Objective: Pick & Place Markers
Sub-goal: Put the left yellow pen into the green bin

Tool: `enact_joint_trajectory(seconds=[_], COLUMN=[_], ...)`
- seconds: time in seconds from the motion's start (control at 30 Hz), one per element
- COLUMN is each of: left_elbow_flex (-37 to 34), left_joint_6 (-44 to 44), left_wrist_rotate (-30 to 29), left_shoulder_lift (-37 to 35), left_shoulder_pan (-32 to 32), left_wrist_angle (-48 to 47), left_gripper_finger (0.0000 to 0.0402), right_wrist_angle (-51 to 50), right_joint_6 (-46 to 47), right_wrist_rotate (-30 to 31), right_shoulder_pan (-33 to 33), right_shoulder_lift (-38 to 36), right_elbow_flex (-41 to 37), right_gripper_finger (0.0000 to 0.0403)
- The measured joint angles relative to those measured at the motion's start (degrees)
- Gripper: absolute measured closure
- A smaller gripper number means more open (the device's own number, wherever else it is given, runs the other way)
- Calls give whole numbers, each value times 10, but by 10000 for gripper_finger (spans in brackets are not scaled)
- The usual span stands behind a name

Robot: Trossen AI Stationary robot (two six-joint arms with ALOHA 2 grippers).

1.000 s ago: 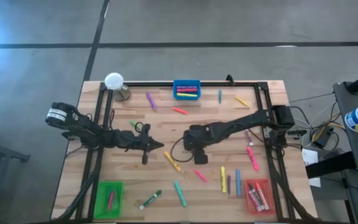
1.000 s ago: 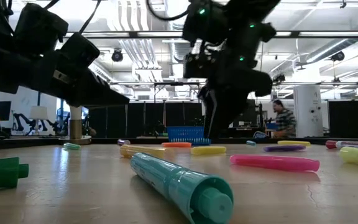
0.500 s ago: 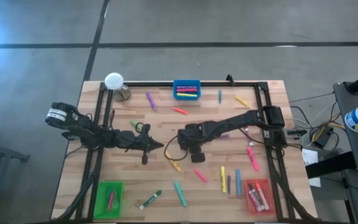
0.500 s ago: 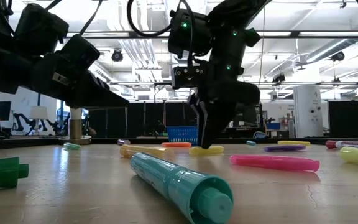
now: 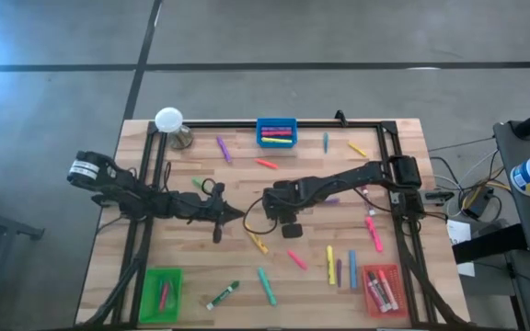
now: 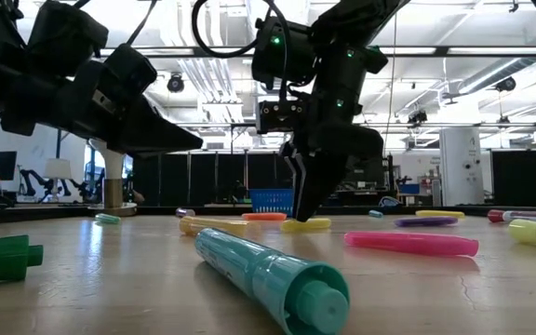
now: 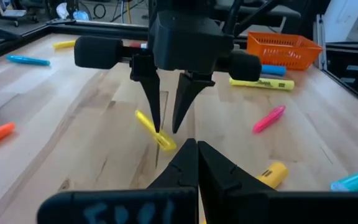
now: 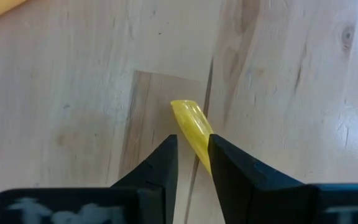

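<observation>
Markers lie scattered all over the wooden table (image 5: 201, 267), and a dark rail frames its edges. Over on the left, the green tray (image 5: 162, 292) sits in the near corner with a pink pen inside, and a green marker (image 5: 222, 295) lies just beside it on open boards. The left gripper (image 5: 236, 216) hangs above bare wood left of centre, fingers pressed together, with the right gripper close in front of its tip.

Now the centre: the right gripper (image 5: 282, 213) is down at the table with its two fingers (image 7: 152, 99) straddling the yellow marker (image 7: 155, 130). One end of the pen sits in the gap between them, pads close on either side; whether they pinch it yet, I cannot tell. The pen's long axis runs on a diagonal across the boards, flat on the wood. A teal marker (image 6: 268, 274) lies nearest the low camera, cap toward it.

At the far edge sits the blue tray (image 5: 276, 131), and on the right the red tray (image 5: 381, 288) fills the near corner. No readable writing anywhere.
</observation>
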Motion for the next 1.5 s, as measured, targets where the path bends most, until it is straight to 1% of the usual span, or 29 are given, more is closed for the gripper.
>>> enact_joint_trajectory(seconds=[0.2,0.37,0.5,0.63,0.77,0.97,1.1,1.23,1.5], left_elbow_flex=[1,1,1,1,1,1,1,1,2], left_joint_6=[-13,-13,-13,-13,-12,-15,-41,-45,-45], left_wrist_rotate=[0,0,0,0,0,-3,-5,-5,-5], left_shoulder_lift=[0,0,0,0,0,0,0,0,0], left_shoulder_pan=[0,0,0,0,0,0,0,0,0], left_wrist_angle=[0,0,0,0,0,0,0,-3,-14], left_gripper_finger=[401,401,401,401,402,401,401,402,401], right_wrist_angle=[1,5,6,11,24,28,31,40,52], right_joint_6=[-4,-5,-6,-16,-19,-18,-12,-3,4], right_wrist_rotate=[1,3,23,24,24,18,-12,-33,-34], right_shoulder_pan=[0,-1,-3,-8,-15,-35,-49,-51,-51], right_shoulder_lift=[0,1,2,2,2,2,2,2,2], right_elbow_flex=[-1,2,8,12,12,12,6,-1,-16], right_gripper_finger=[306,269,241,228,229,243,258,271,278])
